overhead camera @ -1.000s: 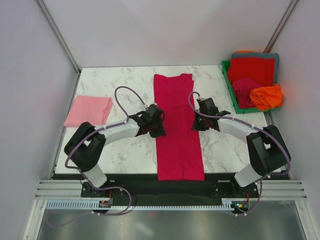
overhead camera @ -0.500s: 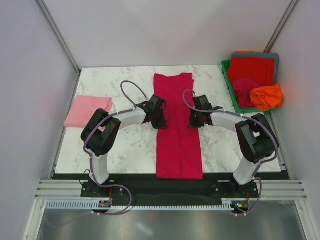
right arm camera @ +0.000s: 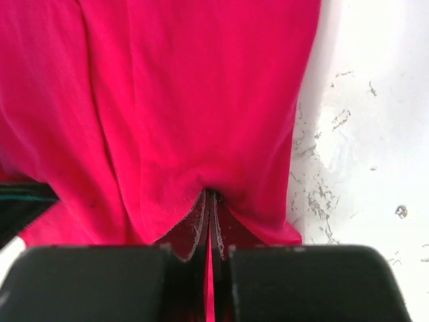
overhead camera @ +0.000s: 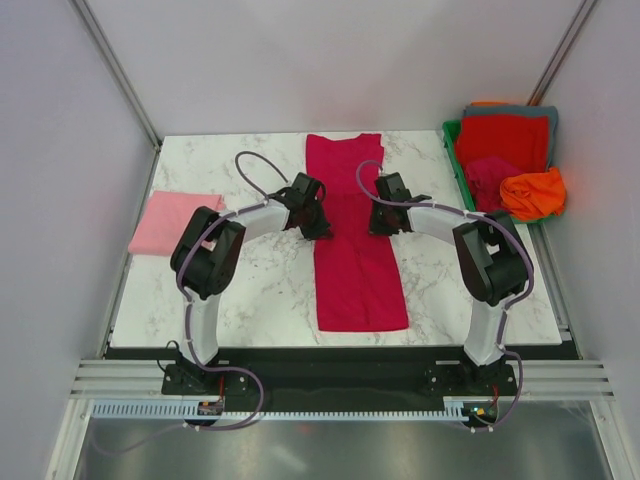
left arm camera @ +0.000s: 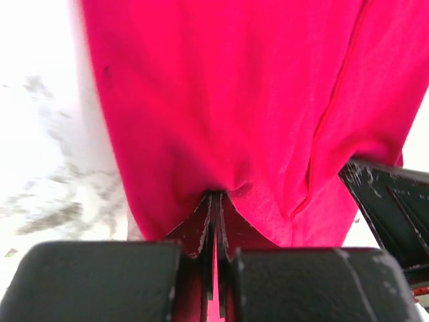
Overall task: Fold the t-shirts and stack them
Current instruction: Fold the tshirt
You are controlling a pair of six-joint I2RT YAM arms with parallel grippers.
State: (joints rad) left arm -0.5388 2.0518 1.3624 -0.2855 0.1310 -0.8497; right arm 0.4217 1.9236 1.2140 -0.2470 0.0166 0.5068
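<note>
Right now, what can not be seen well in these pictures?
- Top view: left arm and right arm cover where the jaws pinch the crimson t-shirt.
- Wrist views: the shirt's ends are cut off by frame edges.
- Top view: the green bin floor is hidden under piled shirts.
- Folded pink shirt: layer count too small.

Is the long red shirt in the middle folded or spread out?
Folded lengthwise: the crimson shirt lies as a narrow strip, with no sleeves sticking out.
</note>
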